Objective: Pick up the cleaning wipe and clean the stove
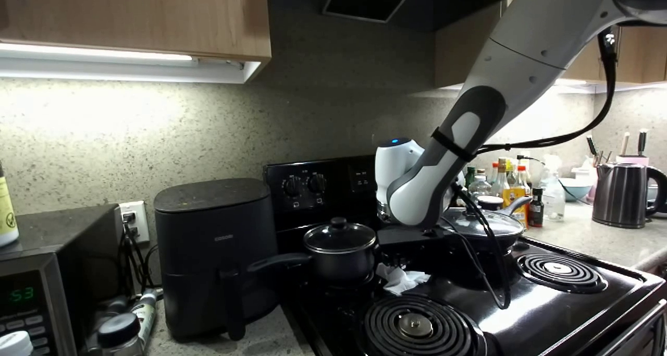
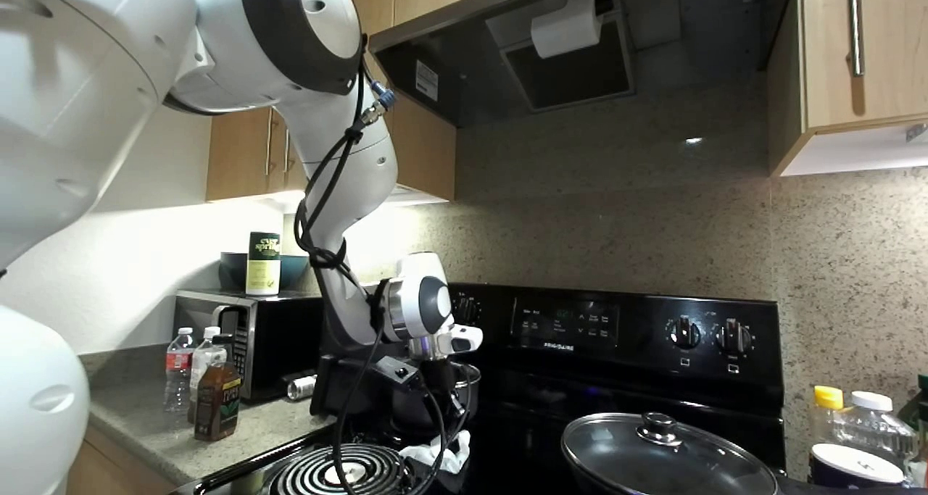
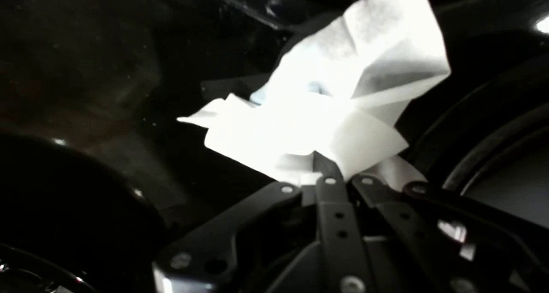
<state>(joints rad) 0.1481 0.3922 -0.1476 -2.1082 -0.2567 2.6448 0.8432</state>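
Your gripper [image 3: 343, 177]: drawn together to a narrow pinch, the white cleaning wipe [image 3: 309, 121] caught at its tip. Cleaning wipe: one, crumpled, down at the black stove [image 1: 552, 311], near a lidded saucepan [image 1: 344, 265] and a coil burner [image 1: 415, 324]; whether it touches the surface, you cannot tell.

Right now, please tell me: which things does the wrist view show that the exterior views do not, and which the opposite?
Only the wrist view: the round screws on the gripper.
Only the exterior views: the microwave and the cabinets; in an exterior view, also the kettle.
Both share: the white wipe and the black stove.
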